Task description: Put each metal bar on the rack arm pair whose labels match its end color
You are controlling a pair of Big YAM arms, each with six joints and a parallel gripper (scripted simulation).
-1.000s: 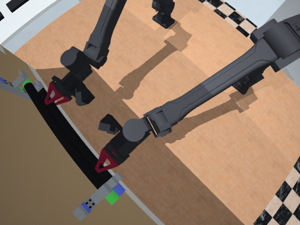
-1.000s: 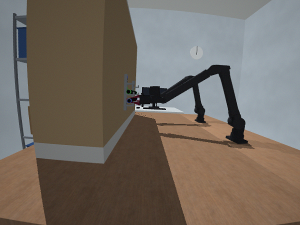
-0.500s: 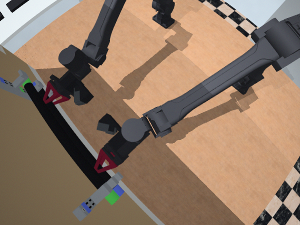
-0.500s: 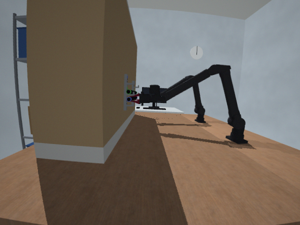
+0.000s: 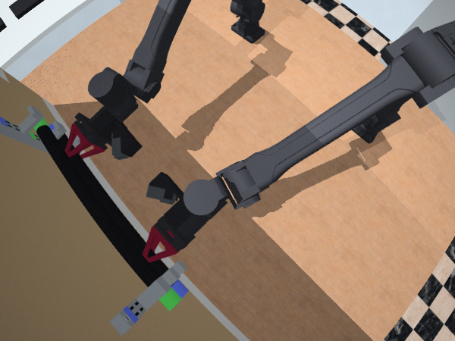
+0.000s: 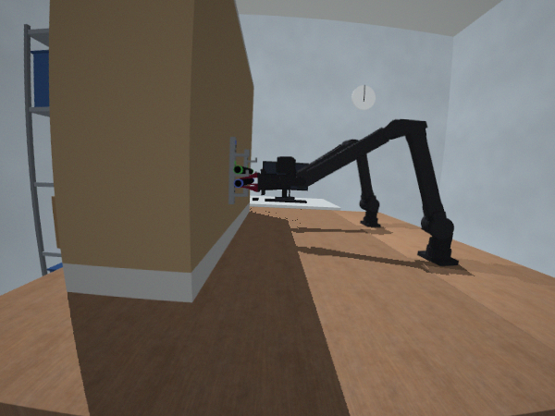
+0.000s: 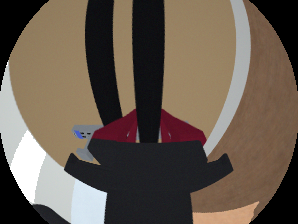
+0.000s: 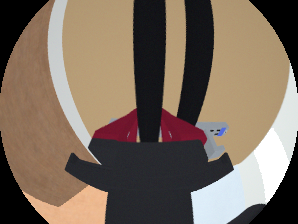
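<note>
Both wrist views: left pincer and right pincer clamped on the blue-ended bar, between the rack's uprights, one toward each side. Bar lies along the rack, below and in front of the green-ended bar, which lies nearer the rack's back; its contact with the rack arms cannot be told. Blue label shows at the rack's top. Handling, est.: stiff, fairly heavy, not fragile, smooth enough to roll or slip; two well-spread grips, inboard of the painted ends, should limit sag and tilt. Probable step: draw the blue-ended bar clear of the rack, then raise it level. Risk: knocking the green-ended bar or catching an upturned rack tip. Behind all: wall.
</note>
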